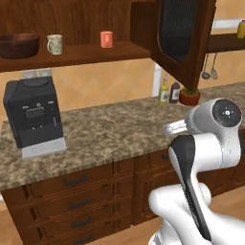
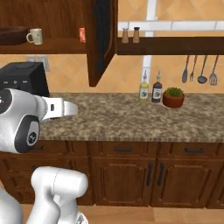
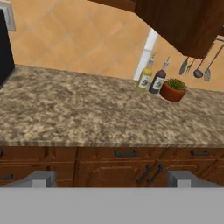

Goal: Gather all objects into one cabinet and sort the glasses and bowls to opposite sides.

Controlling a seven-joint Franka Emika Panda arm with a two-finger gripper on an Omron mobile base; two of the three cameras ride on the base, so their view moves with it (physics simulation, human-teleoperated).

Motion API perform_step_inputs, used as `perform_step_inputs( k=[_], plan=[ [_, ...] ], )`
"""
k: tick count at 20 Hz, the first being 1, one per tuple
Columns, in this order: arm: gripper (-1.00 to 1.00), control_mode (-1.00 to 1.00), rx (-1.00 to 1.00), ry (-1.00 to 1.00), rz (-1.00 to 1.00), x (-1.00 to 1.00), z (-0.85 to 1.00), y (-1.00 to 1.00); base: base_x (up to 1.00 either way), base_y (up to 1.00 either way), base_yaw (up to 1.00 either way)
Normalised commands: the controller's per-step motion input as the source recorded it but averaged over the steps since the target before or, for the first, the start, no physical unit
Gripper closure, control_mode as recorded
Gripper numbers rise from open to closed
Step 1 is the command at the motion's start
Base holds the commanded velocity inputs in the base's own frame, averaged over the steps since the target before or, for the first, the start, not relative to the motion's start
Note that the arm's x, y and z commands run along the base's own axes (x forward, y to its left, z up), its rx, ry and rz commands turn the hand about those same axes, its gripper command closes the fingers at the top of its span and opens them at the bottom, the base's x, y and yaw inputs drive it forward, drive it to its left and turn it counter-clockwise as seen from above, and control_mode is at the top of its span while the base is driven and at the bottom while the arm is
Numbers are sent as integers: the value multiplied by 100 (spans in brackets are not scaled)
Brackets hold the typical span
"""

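Observation:
The wall cabinet stands open, its dark-paned door swung out to the right. On its shelf a wide brown wooden bowl sits at the left, a cream mug right beside it, and a coral-orange cup further right. From the right base view the bowl and mug show, and the cup is half hidden by the door. My gripper is open and empty, low in front of the granite counter, well below the shelf.
A black coffee machine stands on the counter's left. Two bottles and a potted plant sit at the back right. Shakers rest on a side shelf, with utensils hanging below. Drawers lie under the counter.

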Motion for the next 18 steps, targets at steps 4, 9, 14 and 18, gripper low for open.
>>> perform_step_inputs(
  k=[4,9,14,18],
  plan=[
    [-100,100,0,0,0,0,0,0,-34,-37,-38],
    [-100,100,0,0,0,0,0,0,-33,-41,-37],
    [-100,100,0,0,0,0,0,0,-27,-45,-38],
    [-100,100,0,0,0,0,0,0,-6,-55,-41]
  ],
)
